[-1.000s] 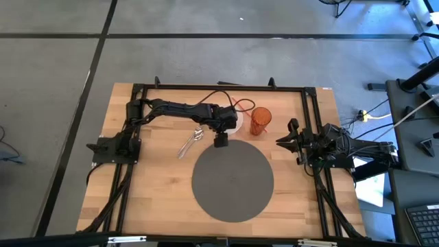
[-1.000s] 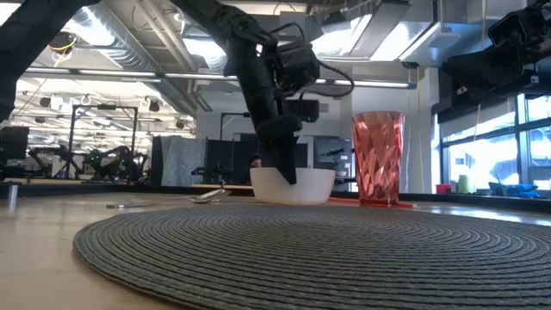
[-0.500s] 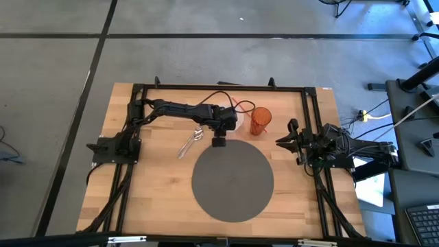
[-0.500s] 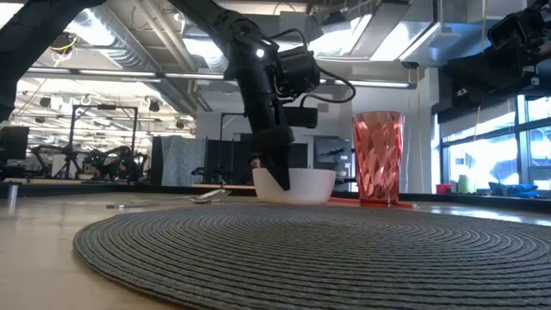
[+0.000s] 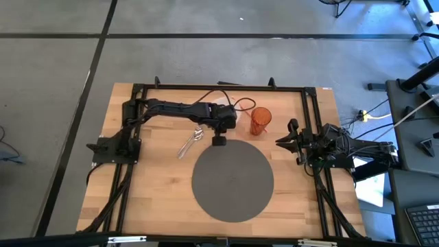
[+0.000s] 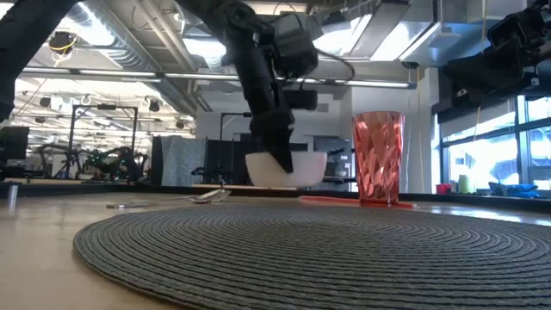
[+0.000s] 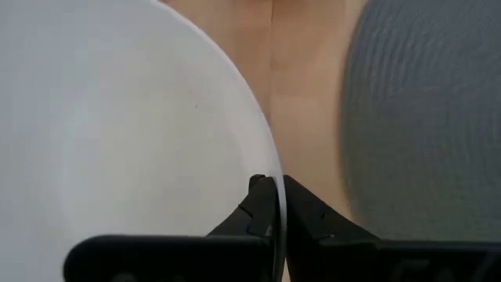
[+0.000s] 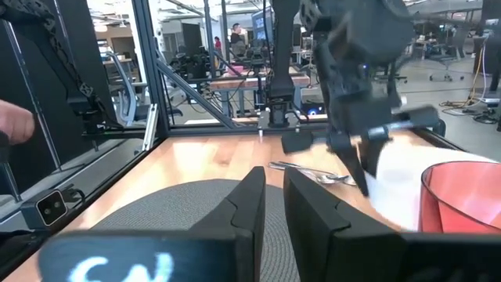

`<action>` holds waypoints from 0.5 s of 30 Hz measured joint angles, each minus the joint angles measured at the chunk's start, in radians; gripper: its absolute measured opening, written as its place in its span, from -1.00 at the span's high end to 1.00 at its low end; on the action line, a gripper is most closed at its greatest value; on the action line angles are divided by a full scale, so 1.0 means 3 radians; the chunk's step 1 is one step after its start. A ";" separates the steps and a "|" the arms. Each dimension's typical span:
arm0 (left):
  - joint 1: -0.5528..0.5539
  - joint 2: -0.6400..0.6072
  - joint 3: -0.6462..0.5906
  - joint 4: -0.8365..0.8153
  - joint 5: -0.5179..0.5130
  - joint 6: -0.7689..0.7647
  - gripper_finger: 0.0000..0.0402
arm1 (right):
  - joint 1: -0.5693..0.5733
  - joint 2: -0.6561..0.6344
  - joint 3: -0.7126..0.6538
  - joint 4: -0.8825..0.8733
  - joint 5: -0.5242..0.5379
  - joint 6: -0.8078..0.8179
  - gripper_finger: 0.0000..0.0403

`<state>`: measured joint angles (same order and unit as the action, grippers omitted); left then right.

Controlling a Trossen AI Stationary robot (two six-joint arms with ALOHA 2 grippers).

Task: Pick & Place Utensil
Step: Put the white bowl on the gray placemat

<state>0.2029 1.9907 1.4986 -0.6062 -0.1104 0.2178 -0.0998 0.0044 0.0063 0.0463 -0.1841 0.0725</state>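
Note:
My left gripper (image 7: 272, 182) is shut on the rim of a white bowl (image 6: 297, 170), which hangs a little above the table at the far middle. Two metal utensils (image 5: 191, 142) lie flat on the wood left of the bowl; the low view shows the utensils (image 6: 207, 196) too. A red faceted cup (image 5: 259, 121) stands upright right of the bowl. My right gripper (image 8: 274, 196) waits at the table's right edge, fingers close together with nothing between them. My left gripper holds the bowl by its rim (image 7: 275, 168) on the side toward the grey placemat. One finger is inside the bowl and one outside. The fingers (image 6: 277, 155) come from above, pointing down. The bowl is lifted clear of the table, its opening up.
A round grey woven placemat (image 5: 232, 180) covers the table's near middle. A black frame (image 5: 219, 87) runs along the table's far, left and right sides. Bare wood lies left of the placemat (image 5: 151, 185).
My left gripper has shut on the bowl's rim and gone up. The bowl, which stood on the table, is now lifted clear of it and has shifted slightly toward the table's left.

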 joint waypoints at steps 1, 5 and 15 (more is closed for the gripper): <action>-0.0019 -0.0047 0.0000 0.0000 -0.0001 -0.0093 0.98 | 0.0001 0.0000 0.0000 0.0000 0.0001 0.0000 0.75; -0.0149 -0.0163 0.0005 -0.0107 -0.0086 -0.0590 0.98 | 0.0000 0.0000 0.0000 -0.0014 0.0066 -0.0005 0.75; -0.0804 -0.0171 0.0004 -0.0477 -0.0128 -0.1016 0.98 | 0.0000 0.0000 0.0001 -0.0023 0.0116 -0.0005 0.75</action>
<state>-0.0383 1.9392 1.4998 -0.7494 -0.1487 -0.0869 -0.0998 0.0044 0.0067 0.0395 -0.1493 0.0711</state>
